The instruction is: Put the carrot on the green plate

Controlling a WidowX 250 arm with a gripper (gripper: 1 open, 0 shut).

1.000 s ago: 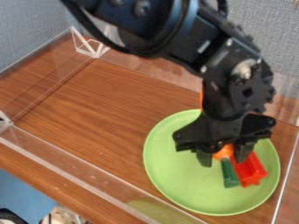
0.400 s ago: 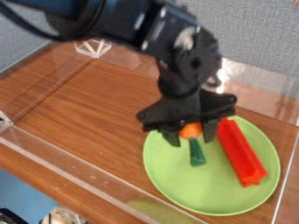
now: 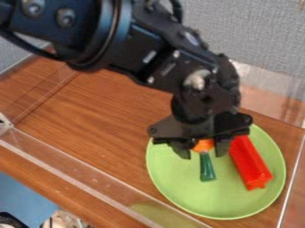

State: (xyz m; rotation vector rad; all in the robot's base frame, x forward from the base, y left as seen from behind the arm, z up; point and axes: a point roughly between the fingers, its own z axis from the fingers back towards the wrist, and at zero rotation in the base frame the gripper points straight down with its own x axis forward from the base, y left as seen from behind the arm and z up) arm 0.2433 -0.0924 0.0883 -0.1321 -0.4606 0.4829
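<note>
Gripper [image 3: 202, 142] clenched on carrot [image 3: 205, 160], stem end hanging over green plate [image 3: 179, 185]. Red ridged bar [image 3: 248, 161] just beside, on plate.

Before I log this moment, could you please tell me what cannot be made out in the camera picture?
- Gripper fingertips: dark and blurred in the camera view, so their grip on the carrot is unclear.
- Carrot's orange upper end: mostly covered by the gripper; only the green stem end shows clearly.
- Whether the carrot rests on the green plate or hangs just above it: not settled from this angle.
- Red bar: its upper end is hidden behind the gripper.
</note>
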